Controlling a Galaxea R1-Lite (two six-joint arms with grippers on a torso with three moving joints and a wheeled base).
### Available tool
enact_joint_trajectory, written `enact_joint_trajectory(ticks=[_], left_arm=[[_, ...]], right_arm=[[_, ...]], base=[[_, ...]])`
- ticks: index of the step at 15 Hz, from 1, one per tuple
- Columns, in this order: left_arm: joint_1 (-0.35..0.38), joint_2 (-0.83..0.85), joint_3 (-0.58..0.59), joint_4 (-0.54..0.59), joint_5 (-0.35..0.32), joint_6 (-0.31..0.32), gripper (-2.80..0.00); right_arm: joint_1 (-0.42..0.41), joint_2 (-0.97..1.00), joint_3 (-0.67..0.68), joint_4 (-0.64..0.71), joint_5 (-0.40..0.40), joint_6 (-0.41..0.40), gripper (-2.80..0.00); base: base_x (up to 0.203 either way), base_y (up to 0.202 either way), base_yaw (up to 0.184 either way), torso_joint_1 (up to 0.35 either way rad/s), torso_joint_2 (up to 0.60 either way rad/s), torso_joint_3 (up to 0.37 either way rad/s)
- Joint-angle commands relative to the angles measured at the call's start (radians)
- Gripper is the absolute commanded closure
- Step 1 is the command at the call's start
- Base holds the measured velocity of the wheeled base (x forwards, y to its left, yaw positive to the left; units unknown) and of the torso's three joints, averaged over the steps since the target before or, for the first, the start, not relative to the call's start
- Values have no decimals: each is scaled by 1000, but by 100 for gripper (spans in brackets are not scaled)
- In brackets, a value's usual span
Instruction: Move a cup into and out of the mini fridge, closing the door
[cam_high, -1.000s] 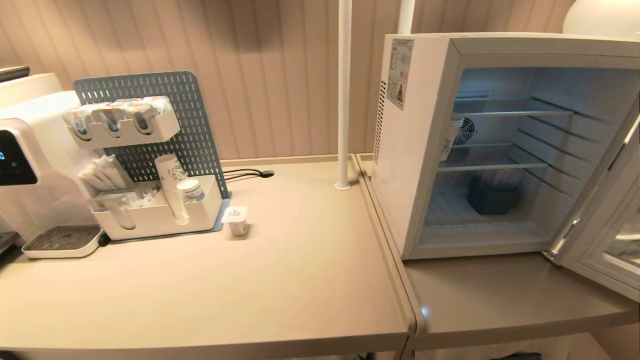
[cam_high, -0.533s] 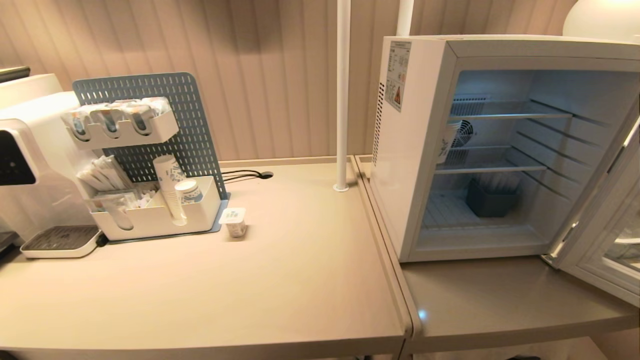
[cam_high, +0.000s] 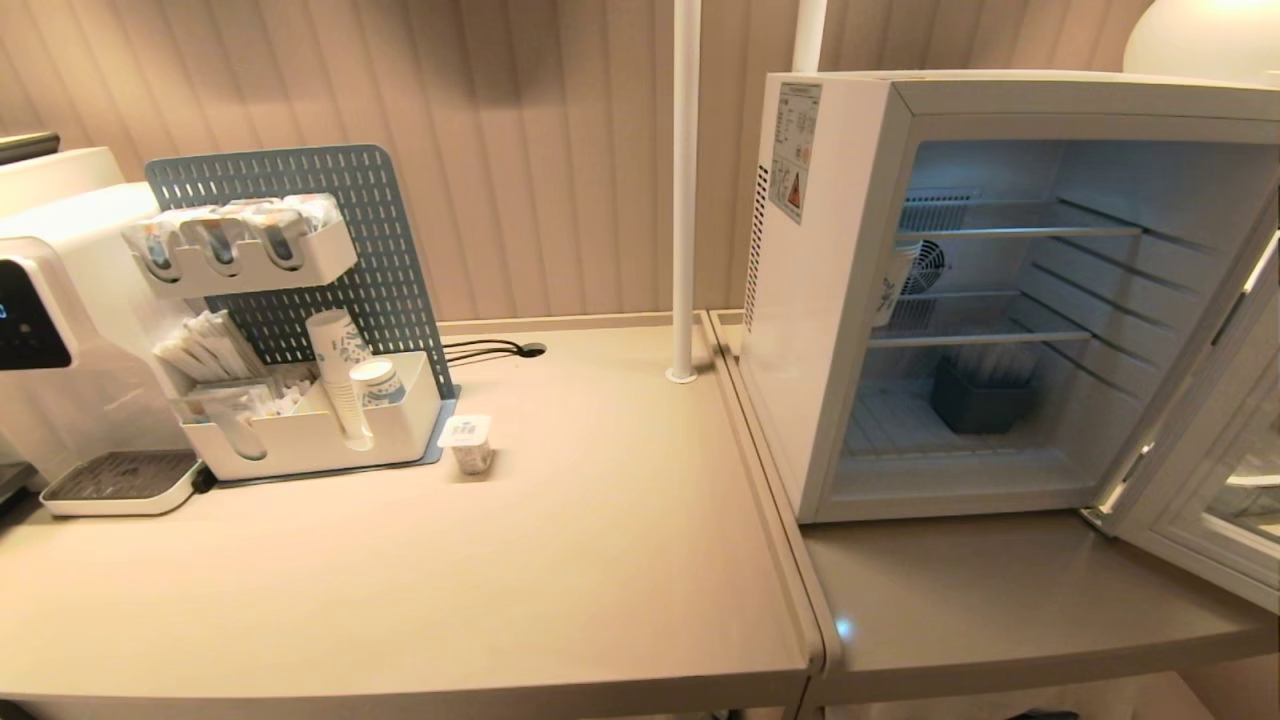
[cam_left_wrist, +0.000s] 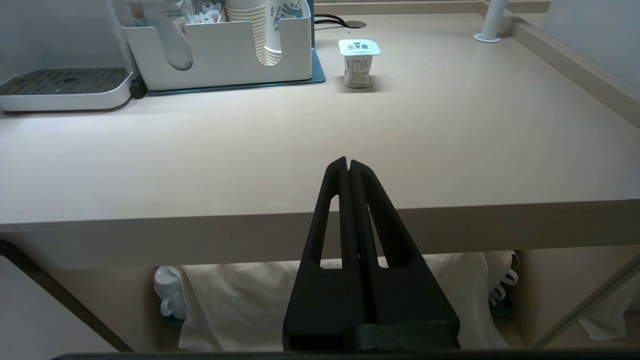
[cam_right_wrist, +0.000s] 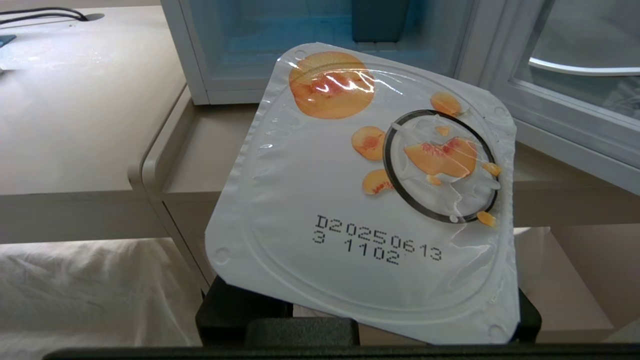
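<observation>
Right tool holds the cup (cam_right_wrist: 365, 200), peach-printed foil lid facing the wrist camera, in front of the fridge (cam_high: 850, 290); its fingers are hidden behind the lid. Door (cam_high: 1215, 440) stands wide open, swung right. Cup not yet inside; placing, retrieving and shutting the door all appear left to do. Left tool (cam_left_wrist: 348, 167) pressed together, empty, parked below the desk (cam_high: 600, 560) edge. A second tub (cam_high: 468, 442) sits on the beige desk beside the organiser (cam_high: 310, 430). Ribbed wall behind.
</observation>
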Motion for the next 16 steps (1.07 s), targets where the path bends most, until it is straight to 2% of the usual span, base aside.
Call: enact_joint_trajectory(ticks=[1, 5, 7, 9, 11, 14, 16], left_arm=[[0, 0, 0, 1, 1, -1, 0], [0, 0, 0, 0, 0, -1, 0], [0, 0, 0, 0, 1, -1, 0], [0, 2, 0, 0, 1, -1, 0], [0, 1, 0, 0, 0, -1, 0], [0, 2, 0, 0, 1, -2, 0], [0, 2, 0, 0, 1, -2, 0]], right_arm=[[0, 2, 0, 0, 2, -1, 0], [-1, 1, -9, -1, 2, -1, 0], [-1, 50, -120, 9, 7, 24, 0], [-1, 209, -254, 50, 35, 58, 0], [-1, 430, -348, 86, 125, 68, 0], [0, 742, -414, 79, 228, 15, 0], [7, 905, -430, 1, 271, -14, 0]], base=[[0, 0, 0, 0, 0, 0], [0, 0, 0, 0, 0, 0], [0, 0, 0, 0, 0, 0], [0, 0, 0, 0, 0, 0], [0, 0, 0, 0, 0, 0], [0, 0, 0, 0, 0, 0], [0, 0, 0, 0, 0, 0]])
